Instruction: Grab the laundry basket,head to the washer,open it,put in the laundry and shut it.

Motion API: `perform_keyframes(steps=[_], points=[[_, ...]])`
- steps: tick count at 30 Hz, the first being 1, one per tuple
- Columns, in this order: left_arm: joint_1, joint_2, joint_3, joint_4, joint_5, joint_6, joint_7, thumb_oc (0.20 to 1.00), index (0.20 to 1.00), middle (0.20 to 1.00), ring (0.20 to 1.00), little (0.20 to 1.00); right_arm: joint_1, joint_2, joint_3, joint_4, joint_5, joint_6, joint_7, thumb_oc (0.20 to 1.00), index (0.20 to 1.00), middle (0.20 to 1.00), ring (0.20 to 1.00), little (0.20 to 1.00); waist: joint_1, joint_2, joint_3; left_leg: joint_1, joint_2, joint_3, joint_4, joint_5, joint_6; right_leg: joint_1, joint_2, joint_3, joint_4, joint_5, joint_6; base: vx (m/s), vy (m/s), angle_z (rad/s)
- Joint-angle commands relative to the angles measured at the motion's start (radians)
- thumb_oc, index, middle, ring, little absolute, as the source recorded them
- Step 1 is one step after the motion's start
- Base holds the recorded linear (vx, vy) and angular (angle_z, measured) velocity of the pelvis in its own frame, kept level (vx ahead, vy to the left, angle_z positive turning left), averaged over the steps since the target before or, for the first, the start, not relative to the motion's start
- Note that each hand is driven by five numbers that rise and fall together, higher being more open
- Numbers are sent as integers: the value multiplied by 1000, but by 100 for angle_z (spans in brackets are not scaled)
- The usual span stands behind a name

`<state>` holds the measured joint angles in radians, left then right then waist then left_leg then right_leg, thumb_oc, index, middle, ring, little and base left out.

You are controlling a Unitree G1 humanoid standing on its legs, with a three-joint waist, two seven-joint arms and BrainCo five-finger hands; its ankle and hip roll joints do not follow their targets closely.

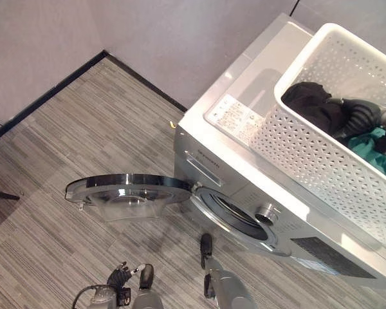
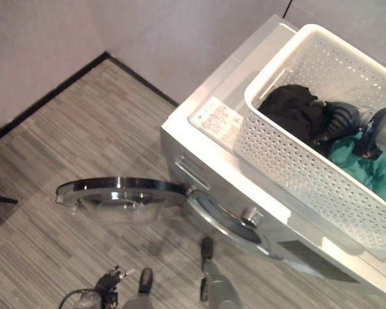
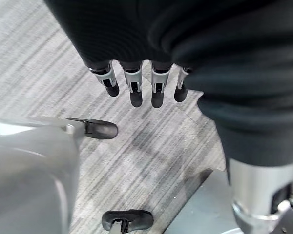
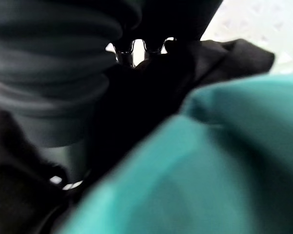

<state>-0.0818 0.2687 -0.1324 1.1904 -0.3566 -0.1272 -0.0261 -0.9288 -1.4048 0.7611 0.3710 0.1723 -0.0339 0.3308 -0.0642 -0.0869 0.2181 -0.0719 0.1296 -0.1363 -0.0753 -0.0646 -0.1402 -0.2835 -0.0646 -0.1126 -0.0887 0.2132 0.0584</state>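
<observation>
Laundry sits heaped in a white perforated basket (image 2: pixel 296 161) that rests on top of the washer (image 1: pixel 244 161): a black garment (image 2: pixel 293 109) toward the wall side and a teal garment (image 2: pixel 367 170) beside it. Your right hand (image 2: pixel 347 119) is down inside the basket, its dark ribbed cover pressed among the two garments. In the right wrist view the fingers are buried in black cloth, so you cannot tell whether they have closed on anything. Below the basket, the washer's round door (image 1: pixel 125 190) stands swung fully open to the left, leaving the drum opening (image 1: pixel 235 215) clear. Your left hand (image 3: pixel 136 87) hangs low over the striped floor (image 1: pixel 83 129) with fingers straight and relaxed, holding nothing.

To do this step well, gather a full bundle of cloth before lifting, so nothing trails over the basket's rim. Raise it clear of the wall of the basket, then bring it down in front of the washer and push it deep into the drum. Loose sleeves left on the opening's lip would likely stop the door from shutting.
</observation>
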Motion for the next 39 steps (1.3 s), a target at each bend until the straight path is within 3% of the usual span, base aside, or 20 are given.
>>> perform_keyframes(steps=[1,6,15,26,39], points=[[-43,24,-32,14,-38,-9,2,1000,1000,1000,1000,1000,89,62,131,-48,-10,10,96,200,200,200,200,200,38,-21,44,-19,53,32,-12,49,-16,6,-119,43,57,-97,105,0,0,0],[-52,8,-45,20,-37,-6,5,1000,1000,1000,1000,1000,155,111,22,-18,-20,11,36,200,200,200,200,200,30,-11,43,-25,52,42,-12,50,-15,0,-118,52,48,-95,106,0,0,0],[-56,5,-42,31,-21,2,21,1000,1000,1000,1000,1000,138,114,-156,-16,24,-11,-99,200,200,200,200,200,19,-4,21,1,49,48,-12,36,-9,17,-114,68,51,-106,106,1,1,-2],[-17,-3,-36,41,34,10,16,1000,1000,1000,1000,1000,83,61,-509,-159,125,-76,-316,200,200,200,200,200,11,6,-79,88,44,58,-12,-4,7,92,-112,88,58,-134,104,32,1,-1],[-20,-23,-92,72,76,22,31,1000,1000,1000,1000,1000,-205,104,-459,-59,152,-80,-482,200,200,200,200,200,12,11,-139,146,49,61,-12,-24,14,141,-110,96,70,-151,98,13,-4,-1]])
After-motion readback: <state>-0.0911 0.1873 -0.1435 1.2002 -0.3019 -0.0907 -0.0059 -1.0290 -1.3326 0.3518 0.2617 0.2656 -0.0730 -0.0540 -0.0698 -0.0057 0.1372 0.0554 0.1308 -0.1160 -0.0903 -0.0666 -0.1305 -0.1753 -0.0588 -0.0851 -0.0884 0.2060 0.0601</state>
